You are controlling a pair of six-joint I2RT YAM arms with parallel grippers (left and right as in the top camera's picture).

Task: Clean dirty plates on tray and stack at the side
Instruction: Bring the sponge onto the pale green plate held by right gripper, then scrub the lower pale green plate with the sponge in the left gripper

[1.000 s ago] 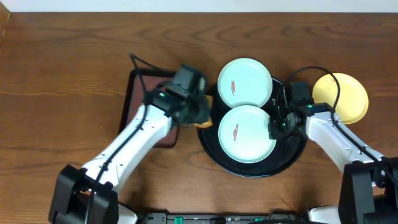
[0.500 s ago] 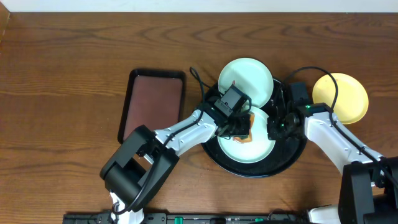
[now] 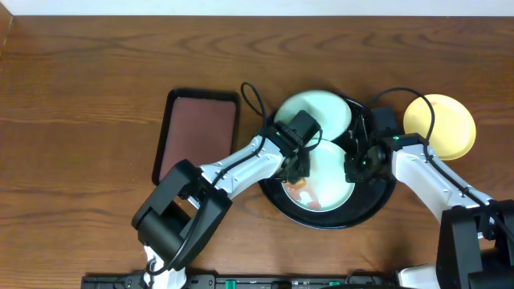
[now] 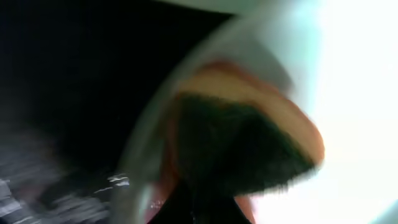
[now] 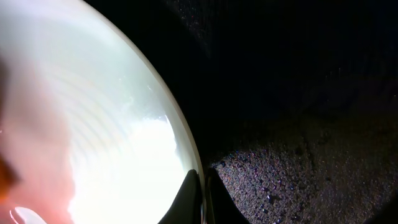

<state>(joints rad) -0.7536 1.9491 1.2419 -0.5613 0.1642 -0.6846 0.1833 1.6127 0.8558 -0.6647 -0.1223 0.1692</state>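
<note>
On the round black tray (image 3: 374,204) lie two mint-green plates: a back plate (image 3: 321,111) and a front plate (image 3: 331,181). My left gripper (image 3: 299,170) is shut on an orange and dark green sponge (image 4: 242,143), which presses on the front plate (image 4: 354,74) near its left rim. The view there is blurred. My right gripper (image 3: 353,167) is shut on the front plate's right rim, and its fingertips (image 5: 203,186) pinch the edge of the plate (image 5: 93,124) over the tray (image 5: 298,93). A yellow plate (image 3: 442,126) rests on the table, right of the tray.
A rectangular reddish-brown tray (image 3: 197,132) with a black rim lies left of the round tray. Cables loop from both wrists above the plates. Bare wooden table surrounds everything.
My left arm swung from the brown tray onto the front plate with the sponge, then slid it toward the plate's near-left side. The right gripper held still on the rim.
</note>
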